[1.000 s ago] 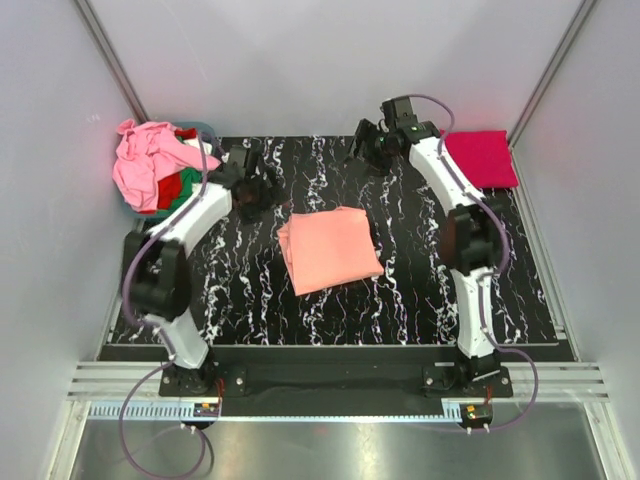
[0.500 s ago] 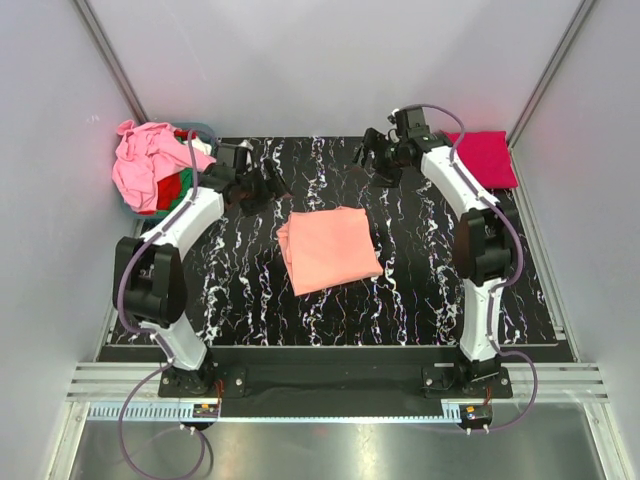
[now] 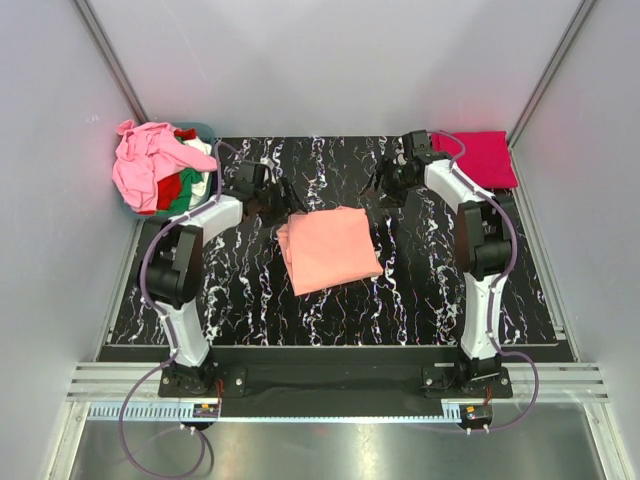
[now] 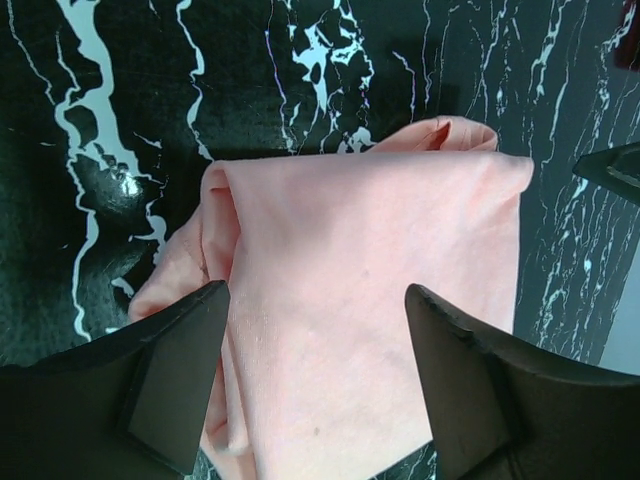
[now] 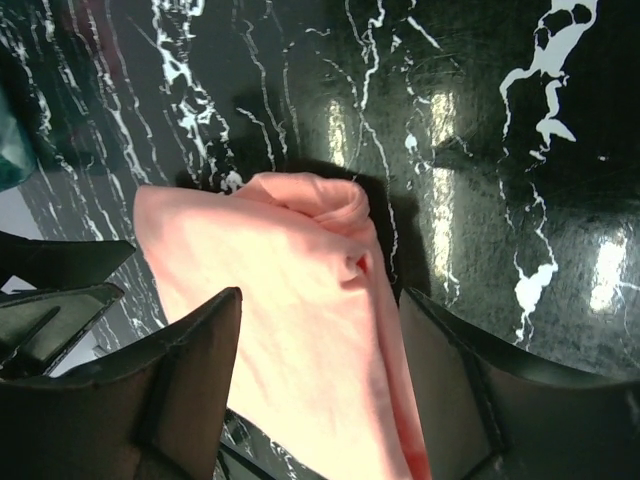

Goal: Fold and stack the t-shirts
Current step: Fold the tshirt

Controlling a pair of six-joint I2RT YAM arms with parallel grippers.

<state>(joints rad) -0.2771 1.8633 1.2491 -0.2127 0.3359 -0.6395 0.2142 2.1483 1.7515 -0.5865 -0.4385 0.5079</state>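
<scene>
A folded salmon-orange t-shirt lies in the middle of the black marbled mat. My left gripper is open and empty, hovering at the shirt's far left corner; the left wrist view shows the shirt below and between the spread fingers of that gripper. My right gripper is open and empty at the far right corner, with the shirt showing under that gripper. A folded crimson-pink t-shirt lies at the back right corner. Light pink, red, green and white shirts are heaped at the back left.
The heap of shirts sits in a small teal tub at the mat's back left corner. Grey walls close in the back and both sides. The black mat lies bare around the salmon shirt.
Both grippers have come down and inward to the far corners of the salmon shirt. The right one has moved nearer and down; the left has moved right. The shirt has not moved.
</scene>
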